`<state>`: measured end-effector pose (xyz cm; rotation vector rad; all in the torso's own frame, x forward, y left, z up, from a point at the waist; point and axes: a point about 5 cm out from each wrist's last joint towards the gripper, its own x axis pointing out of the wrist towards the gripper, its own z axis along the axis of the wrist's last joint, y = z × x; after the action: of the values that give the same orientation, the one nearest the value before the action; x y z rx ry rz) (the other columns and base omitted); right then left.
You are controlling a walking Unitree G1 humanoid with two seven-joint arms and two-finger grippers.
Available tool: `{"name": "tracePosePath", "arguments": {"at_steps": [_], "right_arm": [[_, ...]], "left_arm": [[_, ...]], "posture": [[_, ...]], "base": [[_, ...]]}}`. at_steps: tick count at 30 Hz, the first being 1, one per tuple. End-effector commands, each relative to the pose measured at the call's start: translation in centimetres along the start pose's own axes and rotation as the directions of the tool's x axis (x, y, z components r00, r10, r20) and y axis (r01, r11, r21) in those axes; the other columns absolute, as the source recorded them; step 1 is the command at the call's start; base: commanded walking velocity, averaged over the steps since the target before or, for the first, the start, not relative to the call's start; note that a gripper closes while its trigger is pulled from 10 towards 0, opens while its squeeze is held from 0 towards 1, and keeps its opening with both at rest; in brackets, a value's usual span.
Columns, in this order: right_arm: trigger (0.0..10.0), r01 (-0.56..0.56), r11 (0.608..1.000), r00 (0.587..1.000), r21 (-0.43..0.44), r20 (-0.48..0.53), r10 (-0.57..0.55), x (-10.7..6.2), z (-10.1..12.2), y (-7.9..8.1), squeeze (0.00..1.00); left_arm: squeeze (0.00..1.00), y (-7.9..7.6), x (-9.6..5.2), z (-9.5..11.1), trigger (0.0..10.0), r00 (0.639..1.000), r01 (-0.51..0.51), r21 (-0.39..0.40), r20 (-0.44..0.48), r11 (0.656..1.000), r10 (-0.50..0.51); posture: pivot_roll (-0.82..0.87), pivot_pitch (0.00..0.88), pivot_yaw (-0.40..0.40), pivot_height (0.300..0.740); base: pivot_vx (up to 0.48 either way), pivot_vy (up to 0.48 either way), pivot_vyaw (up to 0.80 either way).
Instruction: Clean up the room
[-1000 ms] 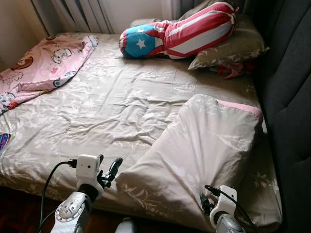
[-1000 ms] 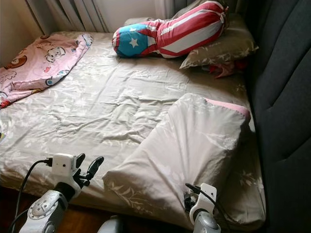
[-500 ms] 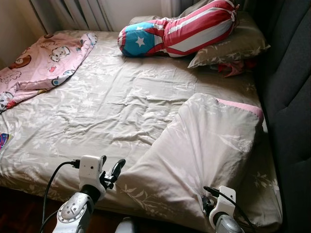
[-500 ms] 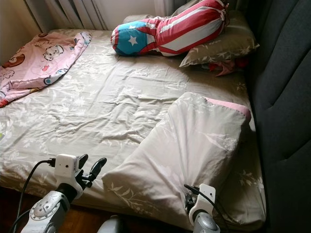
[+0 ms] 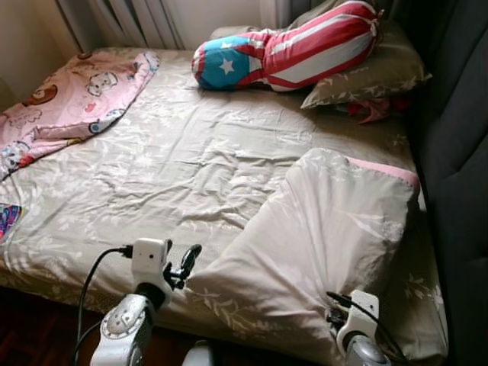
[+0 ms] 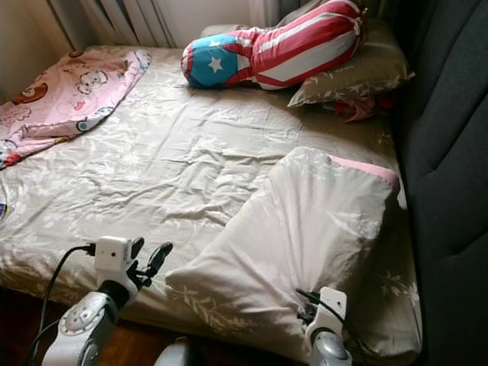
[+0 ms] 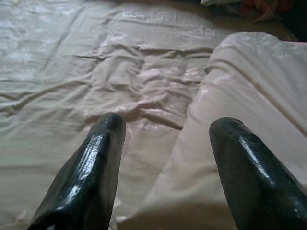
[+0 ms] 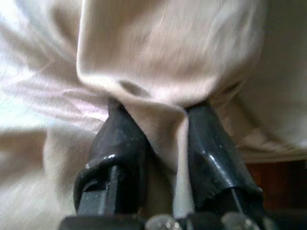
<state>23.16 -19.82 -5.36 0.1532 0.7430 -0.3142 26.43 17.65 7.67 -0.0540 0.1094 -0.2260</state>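
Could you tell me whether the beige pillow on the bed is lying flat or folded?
Lying flat: the pillow lies as a thick slab on the right half of the bed, pink lining at its far edge.

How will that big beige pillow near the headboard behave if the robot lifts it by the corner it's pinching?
The pillow probably sags rather than staying flat: its cover bunches into soft folds between the right claw fingers. It looks light for its bulk, being puffy. The cloth may slip, since the claw seems to pinch only loose fabric at the edge.
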Motion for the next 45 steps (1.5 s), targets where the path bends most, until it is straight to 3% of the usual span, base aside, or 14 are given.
{"name": "tracePosePath", "arguments": {"at_steps": [1,8,9,13,20,23,27,34,40,41,42,43,44,45], "right_arm": [[0.0,0.149,0.989,0.987,0.000,0.055,-0.149,0.2,1.6,-3.5,0.00],[0.0,0.359,0.933,0.913,0.022,0.201,-0.356,-0.2,5.6,-9.1,0.00],[0.0,0.359,0.933,0.913,0.022,0.201,-0.356,-0.2,5.6,-9.1,0.00],[0.0,0.489,0.871,0.832,0.048,0.275,-0.483,-1.2,7.7,-12.9,0.00],[0.0,0.610,0.790,0.736,0.063,0.324,-0.594,-2.5,8.7,-16.1,0.00],[0.0,0.668,0.736,0.668,0.114,0.345,-0.659,-3.4,9.5,-17.6,0.00],[0.0,0.693,0.708,0.622,0.132,0.385,-0.682,-3.9,10.6,-18.4,0.00],[0.0,0.692,0.711,0.599,0.123,0.452,-0.661,-4.0,12.0,-17.9,0.00],[0.0,0.602,0.792,0.690,0.098,0.435,-0.578,-2.9,10.8,-15.7,0.00],[0.4,0.590,0.802,0.705,0.090,0.426,-0.566,-2.7,10.4,-15.3,0.00],[2.8,0.568,0.819,0.729,0.083,0.412,-0.547,-2.5,9.9,-15.0,0.00],[2.8,0.568,0.819,0.729,0.083,0.412,-0.547,-2.5,9.9,-15.0,0.00],[10.0,0.504,0.858,0.778,0.094,0.382,-0.499,-2.0,9.2,-14.2,0.00],[10.0,0.461,0.883,0.803,0.088,0.383,-0.457,-1.8,9.0,-13.5,0.00]], "left_arm": [[0.00,-0.1,0.2,-0.5,10.0,1.000,-0.003,0.014,-0.016,1.000,0.003],[0.00,-0.5,1.4,-0.6,10.0,1.000,0.001,0.003,0.000,1.000,-0.001],[0.00,-0.5,1.4,-0.6,10.0,1.000,0.001,0.003,0.000,1.000,-0.001],[0.00,-0.6,1.9,-0.4,10.0,1.000,0.004,0.001,0.014,1.000,-0.004],[0.00,-0.4,2.3,-0.6,10.0,1.000,0.005,0.000,0.021,1.000,-0.005],[0.00,-0.3,2.5,-0.4,10.0,1.000,0.006,0.004,0.027,1.000,-0.006],[0.00,-0.2,2.7,-0.4,10.0,1.000,0.008,0.008,0.030,1.000,-0.008],[0.00,-0.3,3.0,-0.4,10.0,0.999,0.014,0.009,0.034,1.000,-0.014],[0.00,-0.2,3.0,-0.8,10.0,1.000,0.013,0.009,0.026,1.000,-0.013],[0.00,-0.2,2.9,-0.9,10.0,1.000,0.011,0.007,0.021,1.000,-0.011],[0.00,-0.1,2.9,-1.1,10.0,1.000,0.008,0.006,0.016,1.000,-0.008],[0.00,-0.1,2.9,-1.1,10.0,1.000,0.008,0.006,0.016,1.000,-0.008],[0.00,0.0,2.7,-1.5,10.0,1.000,0.004,0.004,-0.001,1.000,-0.004],[0.00,0.1,2.6,-2.0,10.0,1.000,0.000,-0.001,-0.017,1.000,0.000]], "posture": [[0.01,0.065,0.058,0.668],[-0.02,0.031,0.046,0.668],[-0.02,0.031,0.046,0.668],[-0.04,0.025,0.047,0.668],[-0.04,0.012,0.049,0.668],[-0.05,0.007,0.055,0.668],[-0.05,0.002,0.060,0.668],[-0.05,0.000,0.060,0.668],[-0.05,0.000,0.054,0.668],[-0.05,0.000,0.054,0.668],[-0.05,0.000,0.054,0.668],[-0.05,0.000,0.054,0.668],[-0.05,0.000,0.051,0.668],[-0.05,0.000,0.051,0.668]], "base": [[0.000,0.000,0.00],[0.000,0.000,0.00],[0.000,0.000,0.00],[0.000,0.000,0.00],[0.000,0.000,0.00],[0.000,0.000,0.00],[0.000,0.000,0.00],[0.000,0.000,0.00],[0.000,0.000,0.00],[0.000,0.000,0.00],[0.000,0.000,0.00],[0.000,0.000,0.00],[0.000,0.000,0.00],[0.000,0.000,0.00]]}}
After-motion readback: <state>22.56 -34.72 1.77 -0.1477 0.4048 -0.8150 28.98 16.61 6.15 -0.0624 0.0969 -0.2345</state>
